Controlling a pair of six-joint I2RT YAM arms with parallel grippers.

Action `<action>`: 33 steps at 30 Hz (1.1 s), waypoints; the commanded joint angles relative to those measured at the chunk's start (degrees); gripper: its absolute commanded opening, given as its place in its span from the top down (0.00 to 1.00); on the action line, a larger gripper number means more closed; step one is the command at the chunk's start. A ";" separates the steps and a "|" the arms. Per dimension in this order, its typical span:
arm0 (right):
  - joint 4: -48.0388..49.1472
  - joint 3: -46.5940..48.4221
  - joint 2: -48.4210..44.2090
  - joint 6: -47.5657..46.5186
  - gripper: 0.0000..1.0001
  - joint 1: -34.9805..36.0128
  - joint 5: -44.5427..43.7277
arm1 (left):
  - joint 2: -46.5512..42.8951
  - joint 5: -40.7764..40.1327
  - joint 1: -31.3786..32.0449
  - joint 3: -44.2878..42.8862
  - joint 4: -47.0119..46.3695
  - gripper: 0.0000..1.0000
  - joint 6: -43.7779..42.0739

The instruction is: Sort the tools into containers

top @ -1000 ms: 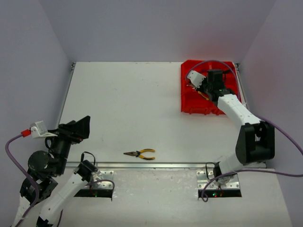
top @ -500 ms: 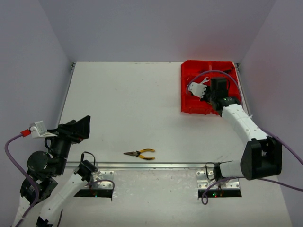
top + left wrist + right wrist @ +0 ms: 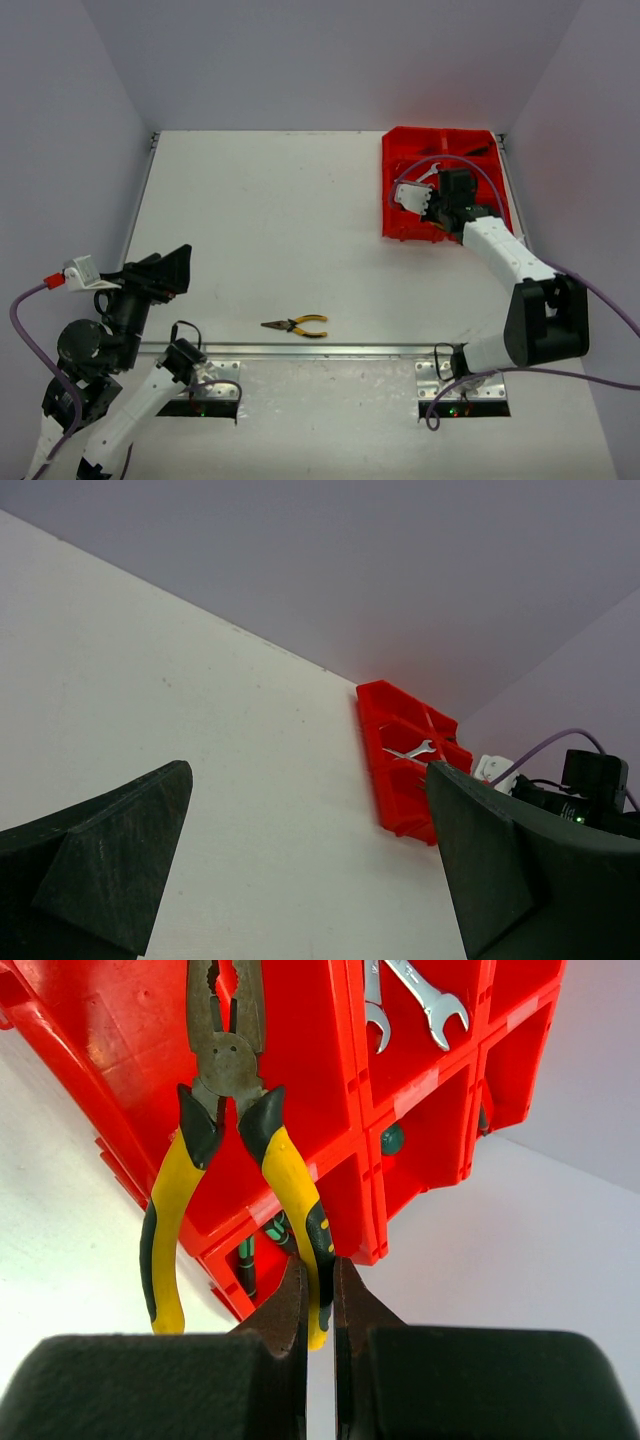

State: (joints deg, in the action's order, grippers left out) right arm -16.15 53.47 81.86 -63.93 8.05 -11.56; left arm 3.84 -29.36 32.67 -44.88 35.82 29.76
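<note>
Right gripper (image 3: 318, 1265): fingers together, clamped on one yellow handle of the held pliers (image 3: 228, 1060), near the handle's end.
Held pliers, position: over the red tray (image 3: 330, 1080) at the far right of the worktop (image 3: 260, 220), above the compartment beside the one that holds the wrenches (image 3: 430, 995).
Held pliers, direction: the head points straight away from the right gripper and the handles trail back toward it. The long axis runs in line with the fingers.
Contact with tray: whether the head rests on the compartment floor or hangs just above it cannot be told from the wrist view.
Next move, judged: open the fingers so that the held pliers drop into that compartment. The free handle overhangs the tray's outer wall and may catch on it.
Left gripper (image 3: 306, 767): fingers wide apart, holding nothing, raised near its own base.
Loose pliers (image 3: 297, 325): flat on the worktop near the front edge, well apart from the tray. The tip points left, the long axis runs along that edge, and the left arm is nearer.
</note>
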 commanded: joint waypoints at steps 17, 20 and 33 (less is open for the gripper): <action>0.87 11.50 1.49 5.43 0.01 3.59 -4.13 | 0.12 0.27 0.73 0.36 -1.90 0.00 -1.11; 0.85 16.35 0.86 12.38 0.01 5.07 -5.72 | 0.13 0.26 0.65 0.41 -1.90 0.00 -1.02; -11.14 20.05 0.72 75.45 0.01 35.80 20.46 | 1.11 -1.66 0.73 0.32 -1.15 0.00 -0.27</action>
State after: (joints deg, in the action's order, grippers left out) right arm -23.71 79.92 78.17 1.46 23.76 13.54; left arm 3.85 -29.85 32.67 -44.88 35.83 29.80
